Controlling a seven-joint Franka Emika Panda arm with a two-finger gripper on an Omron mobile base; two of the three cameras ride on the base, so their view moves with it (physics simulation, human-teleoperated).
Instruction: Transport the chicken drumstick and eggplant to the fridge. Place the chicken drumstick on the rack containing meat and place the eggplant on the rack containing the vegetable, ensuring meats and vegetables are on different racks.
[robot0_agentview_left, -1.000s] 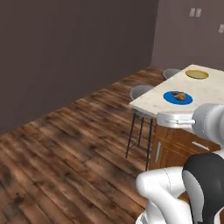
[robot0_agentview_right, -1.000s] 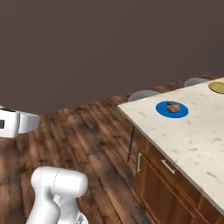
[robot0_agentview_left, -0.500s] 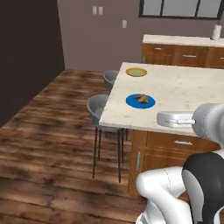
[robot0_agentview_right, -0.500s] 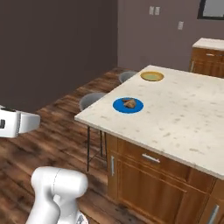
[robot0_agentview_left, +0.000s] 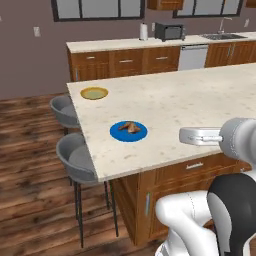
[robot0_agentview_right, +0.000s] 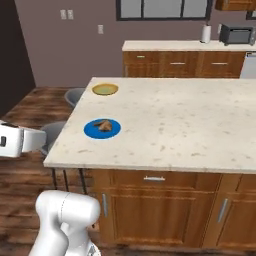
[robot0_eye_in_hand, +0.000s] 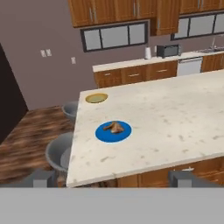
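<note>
While the base faces the tabletop (robot0_agentview_left: 200, 100), the end effector (robot0_eye_in_hand: 113, 178) hangs short of its near edge, fingers apart and empty, so nothing is gripped yet. Drumstick (robot0_agentview_left: 130, 128) lies on a blue plate (robot0_agentview_left: 120, 135) near the left edge, awaiting pickup.

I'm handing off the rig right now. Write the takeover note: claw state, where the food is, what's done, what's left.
Claw: open, holding nothing, short of the island's near edge.
Drumstick: on the blue plate near the island's stool-side edge, untouched.
Yellow plate: farther along the same edge; I can't tell what it holds.
Eggplant: can't pick it out from here.
Done: robot faces the island.
Left: pick up the drumstick, take it to the fridge's meat rack; then find the eggplant and put it on the vegetable rack.
</note>
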